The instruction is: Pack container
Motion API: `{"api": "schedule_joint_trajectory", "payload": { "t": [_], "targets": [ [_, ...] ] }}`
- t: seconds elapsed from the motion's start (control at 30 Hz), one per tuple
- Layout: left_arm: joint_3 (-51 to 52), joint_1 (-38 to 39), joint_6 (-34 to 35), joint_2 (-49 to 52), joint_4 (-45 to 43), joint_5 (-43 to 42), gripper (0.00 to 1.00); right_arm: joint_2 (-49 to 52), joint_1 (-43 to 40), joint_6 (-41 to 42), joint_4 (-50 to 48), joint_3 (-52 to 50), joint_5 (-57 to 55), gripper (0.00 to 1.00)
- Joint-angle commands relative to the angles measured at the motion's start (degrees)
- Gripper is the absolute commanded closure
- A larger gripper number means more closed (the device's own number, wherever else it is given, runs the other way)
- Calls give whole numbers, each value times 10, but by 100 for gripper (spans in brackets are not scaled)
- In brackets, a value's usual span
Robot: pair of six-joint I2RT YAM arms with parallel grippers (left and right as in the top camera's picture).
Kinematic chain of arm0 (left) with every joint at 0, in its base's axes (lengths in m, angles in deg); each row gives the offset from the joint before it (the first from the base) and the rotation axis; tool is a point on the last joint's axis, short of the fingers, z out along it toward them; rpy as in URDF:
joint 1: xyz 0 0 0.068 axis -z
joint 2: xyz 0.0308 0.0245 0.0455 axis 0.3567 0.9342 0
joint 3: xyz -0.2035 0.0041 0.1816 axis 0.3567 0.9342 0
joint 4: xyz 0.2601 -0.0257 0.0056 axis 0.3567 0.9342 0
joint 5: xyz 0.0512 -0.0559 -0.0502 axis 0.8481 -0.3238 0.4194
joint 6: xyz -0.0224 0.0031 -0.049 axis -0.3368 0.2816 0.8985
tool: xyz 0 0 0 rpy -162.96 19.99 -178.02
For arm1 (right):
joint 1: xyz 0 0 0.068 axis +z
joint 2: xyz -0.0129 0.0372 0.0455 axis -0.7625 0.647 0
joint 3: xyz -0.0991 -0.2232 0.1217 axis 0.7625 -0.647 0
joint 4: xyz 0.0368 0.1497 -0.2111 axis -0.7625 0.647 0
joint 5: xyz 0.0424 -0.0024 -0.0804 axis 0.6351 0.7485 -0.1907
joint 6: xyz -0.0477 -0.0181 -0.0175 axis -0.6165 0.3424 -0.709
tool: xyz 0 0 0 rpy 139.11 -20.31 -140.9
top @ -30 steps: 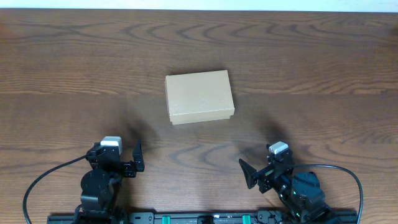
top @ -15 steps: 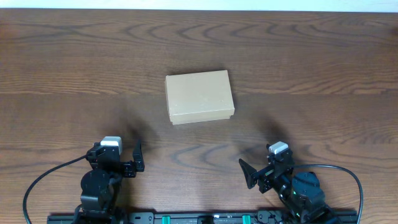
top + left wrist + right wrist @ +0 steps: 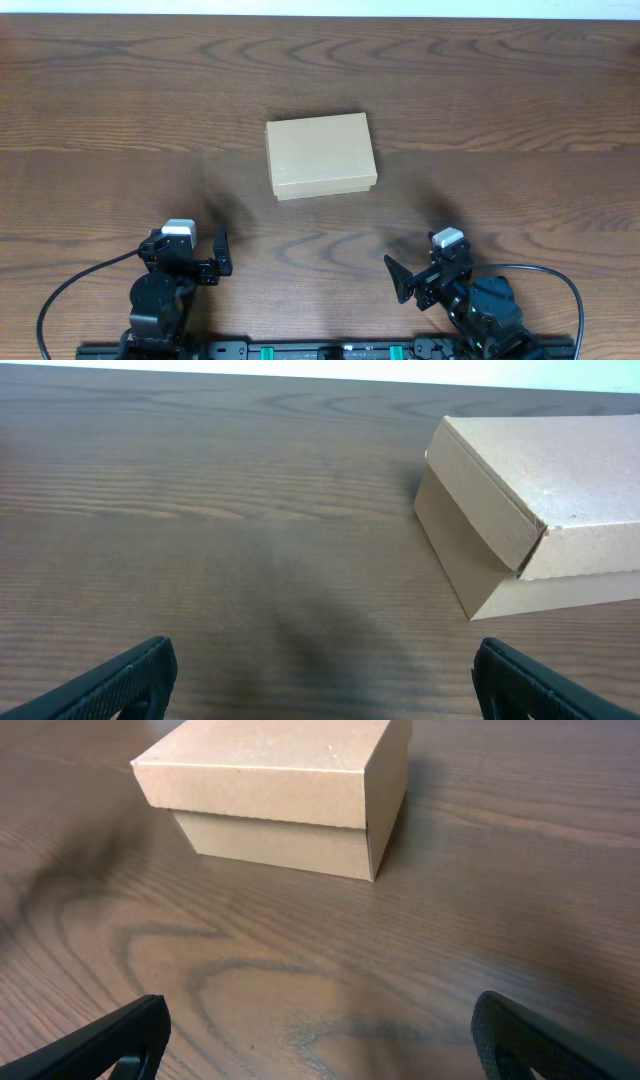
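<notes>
The container [image 3: 320,155] is a plain tan-brown cardboard box with its lid shut, standing in the middle of the wooden table. It shows at the right of the left wrist view [image 3: 540,510] and at the top of the right wrist view [image 3: 280,790]. My left gripper [image 3: 192,262] is open and empty near the front edge, to the left of and well short of the box; its fingers frame bare table in the left wrist view [image 3: 322,680]. My right gripper [image 3: 425,272] is open and empty at the front right [image 3: 320,1040]. No pens or markers are in view.
The dark wood-grain table [image 3: 500,110] stretches around the box on all sides. A black rail with cables [image 3: 330,350] runs along the front edge behind both arm bases. The table's far edge meets a pale strip at the top.
</notes>
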Motion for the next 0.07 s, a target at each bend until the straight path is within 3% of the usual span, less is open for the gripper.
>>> {"api": "schedule_joint_trajectory", "payload": {
  "t": [0.0,0.03],
  "targets": [
    [12,-3,-3,-4,1,2,5,-5,6,-6,0,-2,-5,1],
    [12,-3,-3,-4,1,2,5,-5,6,-6,0,-2,-5,1]
  ]
}}
